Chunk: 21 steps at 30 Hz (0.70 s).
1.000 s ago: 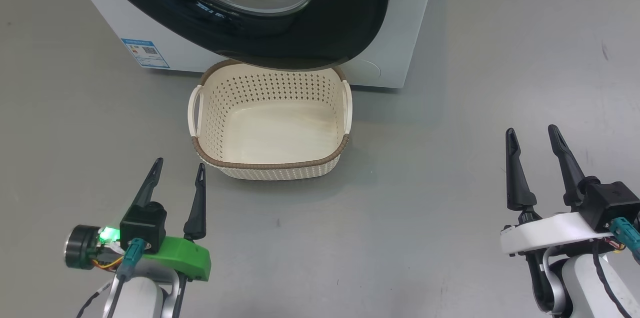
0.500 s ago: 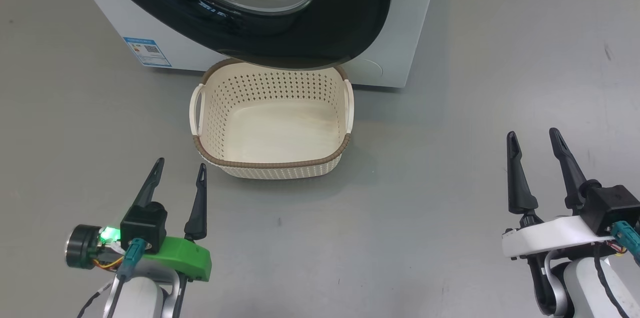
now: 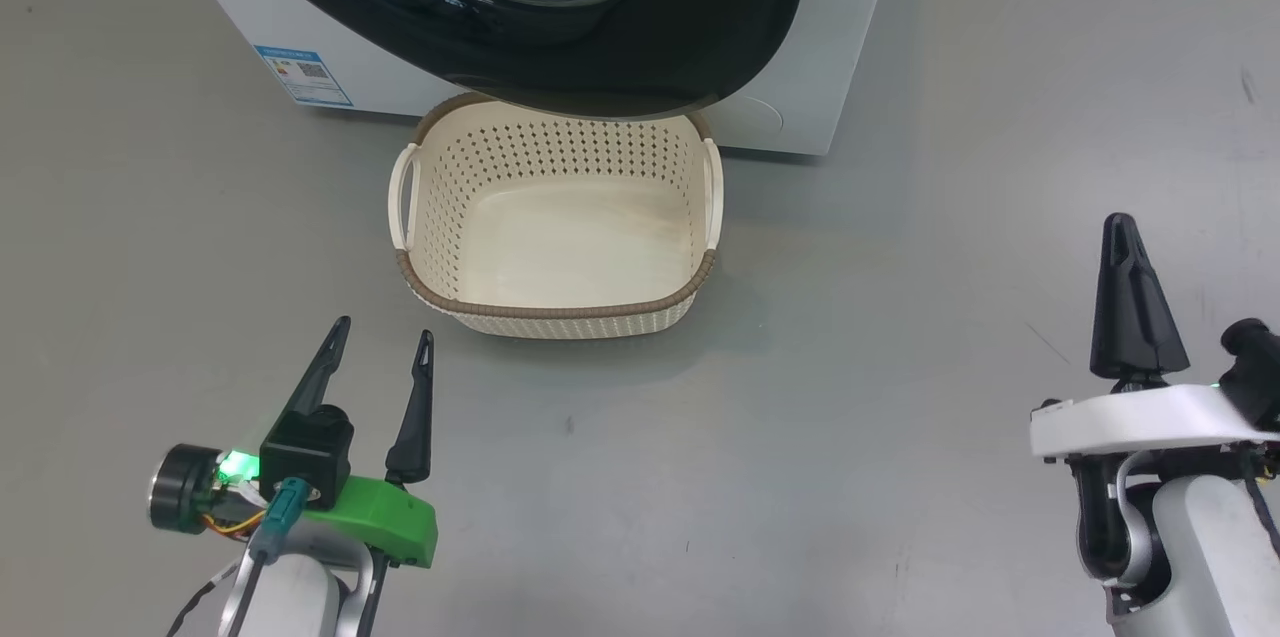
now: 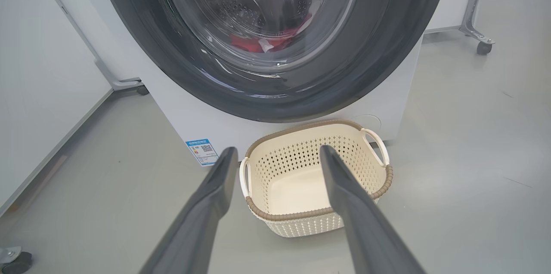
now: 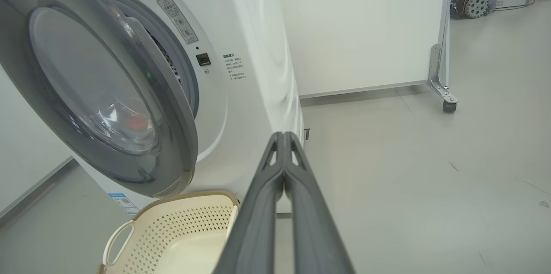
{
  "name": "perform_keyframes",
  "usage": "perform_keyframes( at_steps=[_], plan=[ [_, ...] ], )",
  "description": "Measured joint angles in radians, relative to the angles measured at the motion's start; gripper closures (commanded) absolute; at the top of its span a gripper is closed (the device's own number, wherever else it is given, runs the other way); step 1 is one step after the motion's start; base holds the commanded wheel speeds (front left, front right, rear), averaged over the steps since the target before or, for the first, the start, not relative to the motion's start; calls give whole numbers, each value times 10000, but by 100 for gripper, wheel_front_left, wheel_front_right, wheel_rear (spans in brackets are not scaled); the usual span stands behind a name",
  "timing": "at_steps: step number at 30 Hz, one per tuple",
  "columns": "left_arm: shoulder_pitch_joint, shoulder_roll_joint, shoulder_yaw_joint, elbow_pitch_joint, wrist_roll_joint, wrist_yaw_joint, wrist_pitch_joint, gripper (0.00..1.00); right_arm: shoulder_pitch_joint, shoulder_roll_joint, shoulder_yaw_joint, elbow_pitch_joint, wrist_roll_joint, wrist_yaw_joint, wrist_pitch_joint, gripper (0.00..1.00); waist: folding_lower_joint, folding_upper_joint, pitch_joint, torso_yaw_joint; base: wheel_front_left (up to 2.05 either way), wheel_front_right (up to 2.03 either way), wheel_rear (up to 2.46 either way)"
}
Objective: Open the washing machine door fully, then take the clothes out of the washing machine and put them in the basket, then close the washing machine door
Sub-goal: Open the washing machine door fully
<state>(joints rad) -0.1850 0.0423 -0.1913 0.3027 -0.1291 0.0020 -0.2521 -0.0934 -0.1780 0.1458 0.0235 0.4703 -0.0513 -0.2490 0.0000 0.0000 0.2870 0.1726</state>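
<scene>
The white washing machine (image 3: 800, 67) stands at the top of the head view, its washing machine door (image 3: 700, 47) ajar, and the door's black ring overhangs the far rim of the basket (image 3: 560, 307). In the right wrist view the door (image 5: 172, 136) stands a little off the machine front (image 5: 241, 93). Red clothes (image 4: 247, 42) lie in the drum behind the window. The cream basket (image 4: 275, 218) is empty. My left gripper (image 3: 385, 329) is open, near the basket's front left corner. Out to the right, my right gripper (image 3: 1120, 222) is shut on nothing.
Grey floor (image 3: 850, 437) lies all around the basket. White partition panels on wheeled feet stand behind the machine, with casters (image 5: 447, 106) (image 4: 484, 48). Equipment clutter (image 5: 473, 3) sits far off at the right.
My right gripper has shut its fingers and now stands a little higher in the head view. The head camera has shifted slightly. The left gripper stays open.
</scene>
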Motion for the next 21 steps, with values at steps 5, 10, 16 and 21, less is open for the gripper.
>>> perform_keyframes(
  at_steps=[5,10,16,21],
  plan=[
    [-40,-15,-81,4,38,-77,0,0,-625,337,-424,4,1252,341,268,100,0,0,148,155,0,0,0],
    [-155,-27,-157,4,38,-88,0,0,-1394,640,-917,38,2596,520,813,100,0,0,285,321,0,0,0],
    [-227,-48,-349,36,38,-132,0,0,-2427,719,-1490,301,3839,575,1643,100,0,0,439,553,0,0,0],
    [-360,-56,-391,42,33,-174,0,0,-3226,558,-1883,537,4537,399,2406,100,0,0,586,767,0,0,0]
  ],
)
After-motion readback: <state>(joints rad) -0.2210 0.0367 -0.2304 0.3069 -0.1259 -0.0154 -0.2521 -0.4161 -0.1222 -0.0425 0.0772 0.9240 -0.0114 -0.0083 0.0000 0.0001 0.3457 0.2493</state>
